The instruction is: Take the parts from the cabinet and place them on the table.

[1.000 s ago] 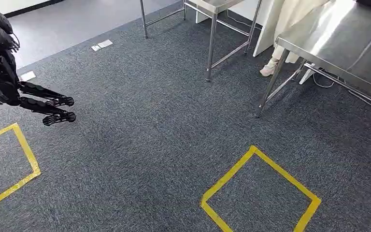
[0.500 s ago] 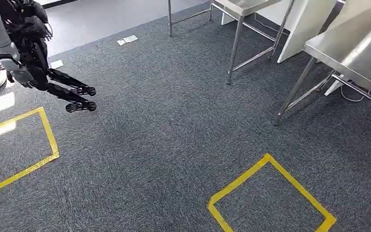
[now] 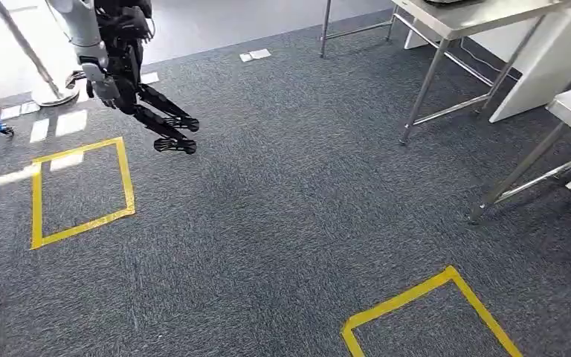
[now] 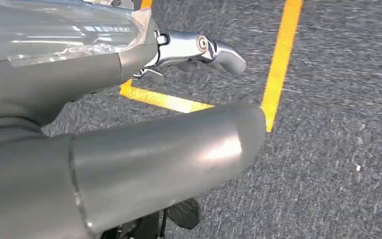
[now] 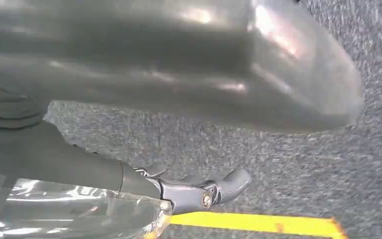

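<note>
My left robot hand (image 3: 169,134) and right robot hand (image 5: 179,74) hang over the carpet (image 3: 290,193) with fingers apart and empty, I judge because no part is collected yet

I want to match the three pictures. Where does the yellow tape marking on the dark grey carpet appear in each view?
Head view: one yellow tape square at the left; a second square's corner at the lower right.
Left wrist view: two yellow tape strips meet in a corner beyond the grey thumb; which square they belong to is unclear.
Right wrist view: one yellow strip beyond the silver finger.
Shared landmark: the dark grey carpet.
</note>
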Available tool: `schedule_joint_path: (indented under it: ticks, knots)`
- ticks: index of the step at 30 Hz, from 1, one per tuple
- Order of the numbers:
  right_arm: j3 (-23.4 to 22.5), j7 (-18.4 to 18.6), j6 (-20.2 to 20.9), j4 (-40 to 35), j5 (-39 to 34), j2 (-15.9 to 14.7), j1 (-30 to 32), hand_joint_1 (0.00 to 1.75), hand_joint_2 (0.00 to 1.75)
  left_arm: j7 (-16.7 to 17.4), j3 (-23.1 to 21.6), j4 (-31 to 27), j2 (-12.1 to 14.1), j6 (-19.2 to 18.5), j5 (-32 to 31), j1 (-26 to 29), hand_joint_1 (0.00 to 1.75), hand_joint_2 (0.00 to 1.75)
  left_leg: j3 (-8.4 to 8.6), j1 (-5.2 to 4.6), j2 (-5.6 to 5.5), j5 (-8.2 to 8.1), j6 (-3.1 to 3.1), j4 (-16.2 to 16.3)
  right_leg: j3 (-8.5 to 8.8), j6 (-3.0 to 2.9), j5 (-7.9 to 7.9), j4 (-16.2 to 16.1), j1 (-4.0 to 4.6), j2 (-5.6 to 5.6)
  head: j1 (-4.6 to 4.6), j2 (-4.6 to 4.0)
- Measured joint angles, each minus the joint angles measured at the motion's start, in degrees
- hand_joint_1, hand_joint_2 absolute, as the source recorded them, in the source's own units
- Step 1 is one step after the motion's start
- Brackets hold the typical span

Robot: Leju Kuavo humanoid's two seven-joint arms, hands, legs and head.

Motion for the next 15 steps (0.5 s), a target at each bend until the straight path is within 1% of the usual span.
schedule_joint_path:
  ticks: [1, 2, 3, 4, 5, 6, 7, 8, 9, 10, 11, 12, 13, 14, 15]
  knots:
    - [0.0, 0.0, 0.0, 0.0, 0.0, 0.0, 0.0, 0.00, 0.00, -0.2, 0.0, 0.0, -0.3, 0.1, 0.0, 0.1, 0.00, 0.00, -0.17, 0.05, -0.33, 0.11, -0.30, -0.1, -0.09, -0.34, 0.03, 0.1, -0.12, -0.82, -0.11, 0.00]
    - [0.0, 0.0, 0.0, 0.0, 0.0, 0.0, 0.0, 0.00, 0.00, -0.5, 0.0, 0.0, -0.5, 0.1, 0.0, 0.5, 0.00, 0.00, -0.26, 0.18, -0.72, 0.21, -0.59, -0.2, -0.09, -0.68, 0.05, 0.2, 0.15, -1.12, -0.09, 0.00]
    - [0.0, 0.0, 0.2, 0.0, 0.0, 0.0, 0.0, 0.00, 0.00, -0.7, 0.0, 0.0, -0.6, 0.2, 0.0, 0.9, 0.00, 0.00, -0.31, 0.39, -1.20, 0.38, -1.02, -0.4, 0.49, -1.03, 0.17, 0.2, 0.35, -1.59, -0.04, 0.00]
    - [0.0, 0.0, 0.5, 0.0, 0.0, 0.0, -0.1, 0.00, 0.00, -0.9, 0.0, 0.0, -0.7, 0.4, 0.0, 1.3, 0.00, 0.00, -0.53, 0.47, -1.49, 0.37, -1.37, -0.2, 0.54, -1.67, 0.58, -0.2, -0.52, -2.24, -0.13, 0.00]
    - [0.0, 0.0, 0.6, 0.0, 0.0, 0.0, -0.2, 0.00, 0.00, -1.0, 0.0, 0.0, -1.0, 0.6, 0.0, 1.6, 0.00, 0.00, -1.01, 0.40, 1.18, -0.64, -1.41, 1.0, 0.67, -2.04, 0.78, -0.3, -0.51, -2.82, -0.13, 0.00]
    - [0.0, 0.0, 0.8, 0.0, 0.0, 0.0, -0.2, 0.00, 0.00, -1.1, 0.0, 0.0, -1.2, 1.0, 0.0, 1.6, 0.00, 0.00, -2.46, 0.29, 3.52, -2.93, -1.59, 4.2, 0.62, -2.13, 0.73, -0.3, -0.37, -3.39, -0.94, 0.00]
    - [0.0, 0.0, 0.9, 0.0, 0.0, 0.0, -0.1, 0.00, 0.00, -1.2, 0.0, 0.0, -1.4, 1.2, 0.0, 1.5, 0.00, 0.00, -4.13, 0.42, 4.36, -4.87, -1.72, 7.6, 0.62, -2.38, 0.70, -0.3, -0.29, -4.00, -1.47, 0.00]
    - [0.0, 0.2, 1.0, 0.0, 0.0, 0.0, 0.0, 0.00, 0.00, -1.3, 0.0, 0.0, -1.8, 1.4, 0.0, 1.5, 0.00, 0.00, -7.07, 0.48, 5.02, -7.55, -1.92, 13.6, 0.56, -2.66, 0.62, -0.3, 0.00, -5.08, -1.47, 0.00]
    - [0.0, 0.4, 1.1, 0.0, 0.0, -0.1, 0.0, 0.00, 0.00, -1.4, 0.0, 0.0, -2.2, 1.6, 0.0, 1.6, 0.00, 0.00, -8.98, 0.58, 5.23, -8.78, -2.06, 17.6, 0.52, -2.72, 0.57, -0.3, 0.09, -5.94, -1.53, 0.00]
    - [0.0, 0.5, 1.2, -0.1, 0.0, -0.1, 0.0, 0.00, 0.00, -1.4, 0.0, 0.0, -2.5, 1.9, 0.0, 1.7, 0.00, 0.00, -9.55, 0.66, 5.38, -8.60, -2.11, 18.7, 0.52, -2.77, 0.53, -0.3, 0.18, -6.56, -1.49, 0.00]
    - [0.0, 0.6, 1.3, -0.1, 0.0, -0.1, -0.1, 0.00, 0.00, -1.4, 0.0, 0.0, -2.8, 2.1, 0.0, 1.9, 0.00, 0.00, -8.72, 0.79, 5.64, -7.20, -2.11, 17.2, 0.56, -2.86, 0.45, -0.3, 0.19, -7.24, -1.51, 0.00]
    - [0.0, 0.6, 1.4, -0.2, 0.0, -0.1, -0.1, 0.00, 0.00, -1.4, 0.0, 0.0, -3.0, 2.3, 0.0, 2.1, 0.00, 0.00, -6.69, 0.88, 5.95, -5.12, -2.09, 13.4, 0.67, -2.91, 0.39, -0.3, 0.20, -7.79, -1.53, 0.00]
    - [0.0, 0.7, 1.7, -0.2, 0.0, -0.1, -0.2, 0.00, 0.00, -1.5, 0.0, 0.0, -3.1, 2.5, -0.1, 2.1, 0.00, 0.00, -3.34, 0.95, 6.80, -2.55, -1.98, 7.4, 0.80, -2.82, 0.23, -0.3, 0.20, -8.39, -1.53, 0.00]
    - [0.0, 0.7, 1.8, -0.2, 0.0, -0.1, -0.2, 0.00, 0.00, -1.6, 0.0, 0.0, -3.3, 2.6, -0.1, 2.1, 0.00, 0.00, -0.09, 0.96, 8.71, -0.86, -1.83, 2.0, 0.99, -2.62, 0.10, -0.3, 0.21, -8.88, -1.60, 0.00]
    - [0.0, 0.7, 1.9, -0.3, 0.0, -0.1, -0.2, 0.00, 0.00, -1.6, 0.0, 0.0, -3.5, 2.7, -0.2, 1.9, 0.00, 0.00, 0.51, 0.44, 10.13, -1.65, -1.57, 1.0, 1.00, -2.29, -0.08, -0.3, 0.81, -9.32, -1.51, 0.00]
